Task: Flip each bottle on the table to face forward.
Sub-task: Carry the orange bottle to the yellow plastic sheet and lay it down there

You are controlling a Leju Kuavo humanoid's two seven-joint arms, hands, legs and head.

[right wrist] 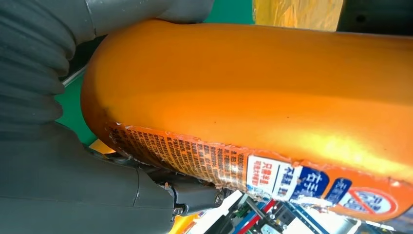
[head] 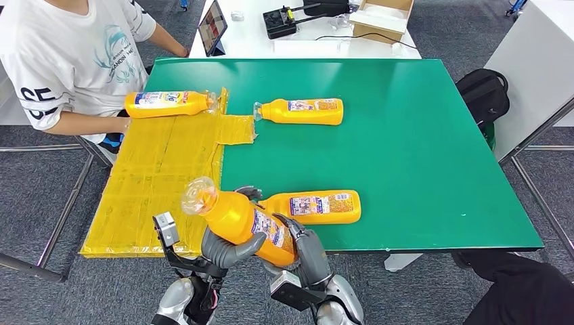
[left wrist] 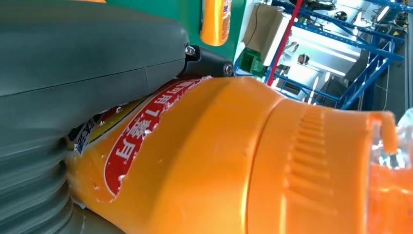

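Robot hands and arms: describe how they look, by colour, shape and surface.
Both arms are silver metal with black joint parts near the wrists. The left robot hand and right robot hand are grey, with thick smooth thumbs, darker fingers and a ribbed grey cover at the wrist. A small boxy camera sits on the left wrist.

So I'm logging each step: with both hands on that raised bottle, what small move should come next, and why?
Probably open the right hand and leave the bottle held in the left hand: the left hand and right hand grip it tilted above the near edge.
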